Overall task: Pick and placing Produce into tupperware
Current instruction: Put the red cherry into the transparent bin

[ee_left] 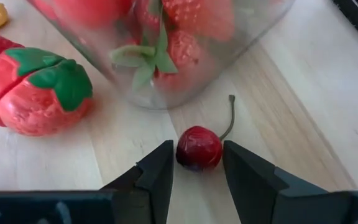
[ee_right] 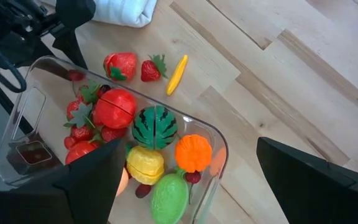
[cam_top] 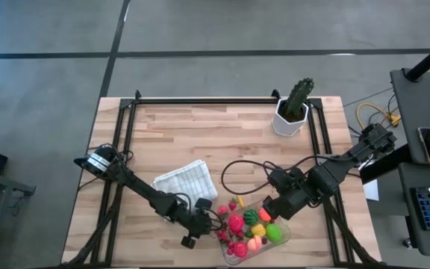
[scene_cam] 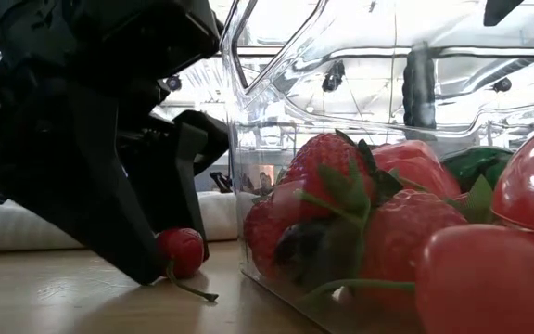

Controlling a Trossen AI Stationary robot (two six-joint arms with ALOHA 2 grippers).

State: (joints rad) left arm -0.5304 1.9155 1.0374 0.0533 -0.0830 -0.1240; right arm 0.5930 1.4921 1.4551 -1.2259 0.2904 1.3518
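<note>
1. The left claw [ee_left: 197, 177] is down at the desk [cam_top: 200, 134], just outside a corner of the tupperware [cam_top: 254, 232], with its two dark fingers [ee_left: 157, 174] drawn in close on either side of a small red cherry [ee_left: 199, 148].
2. The cherry sits on the wood between the fingertips (its thin stem curves away toward the container wall); the fingers look to be pressed on its sides, and it has not left the desk.
3. In the low view the same cherry [scene_cam: 181, 250] rests on the desk against the dark finger, just beside the clear wall of the tupperware [scene_cam: 248, 111].
4. The tupperware lies near the front edge of the desk and holds strawberries [ee_right: 82, 112], a red tomato [ee_right: 115, 107], a striped watermelon [ee_right: 155, 127], an orange [ee_right: 193, 152], a yellow piece [ee_right: 144, 163] and a green piece [ee_right: 168, 194].
5. Outside it, on the desk, lie a halved strawberry [ee_right: 120, 65], a smaller strawberry [ee_right: 151, 69] and a yellow banana [ee_right: 176, 74].
6. The right claw [ee_right: 188, 174] hangs above the container's far end, its fingers spread wide and holding nothing.
7. A folded white cloth [cam_top: 185, 181] lies beside the left arm, and a cactus in a white pot [cam_top: 293, 108] stands near the back edge.
</note>
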